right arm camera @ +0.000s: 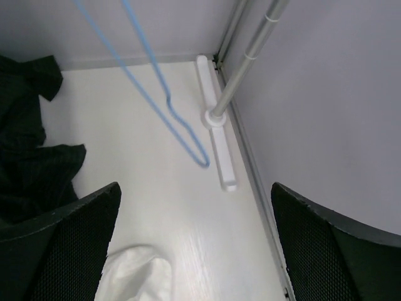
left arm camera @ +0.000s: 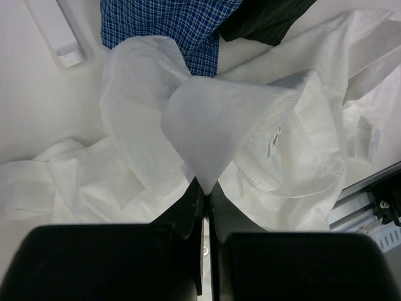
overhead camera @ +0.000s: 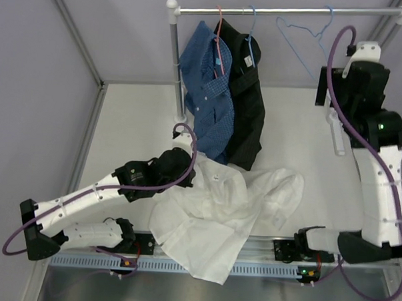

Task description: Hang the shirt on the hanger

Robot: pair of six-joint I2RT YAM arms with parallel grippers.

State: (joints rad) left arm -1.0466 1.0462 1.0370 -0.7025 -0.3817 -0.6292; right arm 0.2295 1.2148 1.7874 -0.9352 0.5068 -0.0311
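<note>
- Shirt (overhead camera: 225, 218): we see it crumpled on the desk (overhead camera: 142, 121) near the front edge, with one corner hanging over. It is not yet on the hanger.
- Left hand (left arm camera: 205, 188): clenched on a fold of the shirt, which stands up as a cone of cloth. We judge this grip is meant to lift the garment clear for threading.
- Right hand (right arm camera: 197, 251): released, jaws wide, grasping nothing. It faces the hanger, probably so it can take it.
- Hanger (right arm camera: 202, 160): bare, hooked on the rail (overhead camera: 287, 11) towards the rail's right end, well apart from the shirt.
- Checked shirt (overhead camera: 207, 84) and black shirt (overhead camera: 246, 106): these hang further left on the rail.
</note>
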